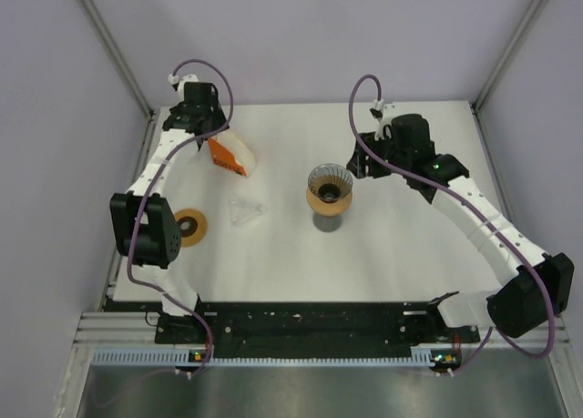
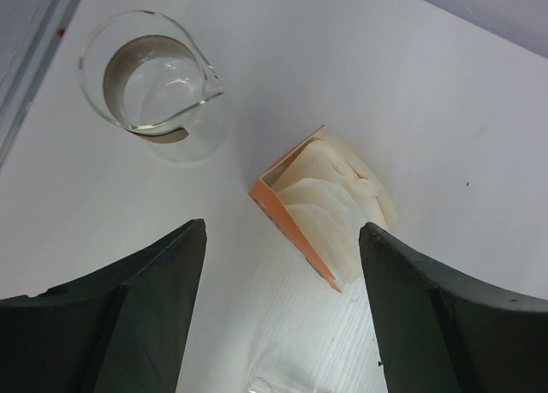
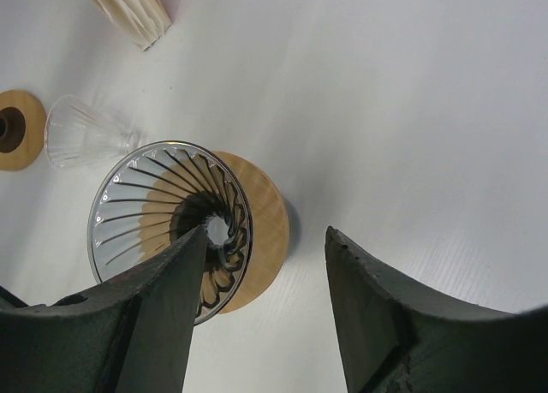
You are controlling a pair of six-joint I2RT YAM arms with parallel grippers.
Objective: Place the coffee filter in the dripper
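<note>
The dripper [image 1: 330, 185], ribbed glass with a wooden collar, stands mid-table on a dark base. In the right wrist view the dripper [image 3: 163, 213] sits lower left, and my right gripper [image 3: 265, 235] hangs open above its right rim, holding nothing. Cream coffee filters [image 2: 336, 206] lie stacked in an orange holder [image 1: 228, 154] at the back left. My left gripper [image 2: 282, 232] is open above the table just short of the holder, its fingers apart from it. In the top view the left gripper [image 1: 204, 129] is beside the holder and the right gripper [image 1: 362, 161] is right of the dripper.
A glass carafe [image 2: 154, 78] with a brown band stands near the left rail. A small clear ribbed glass [image 1: 244, 209] lies between the holder and the dripper. A wooden ring [image 1: 191, 227] rests by the left arm. Walls close in the table at the back and sides.
</note>
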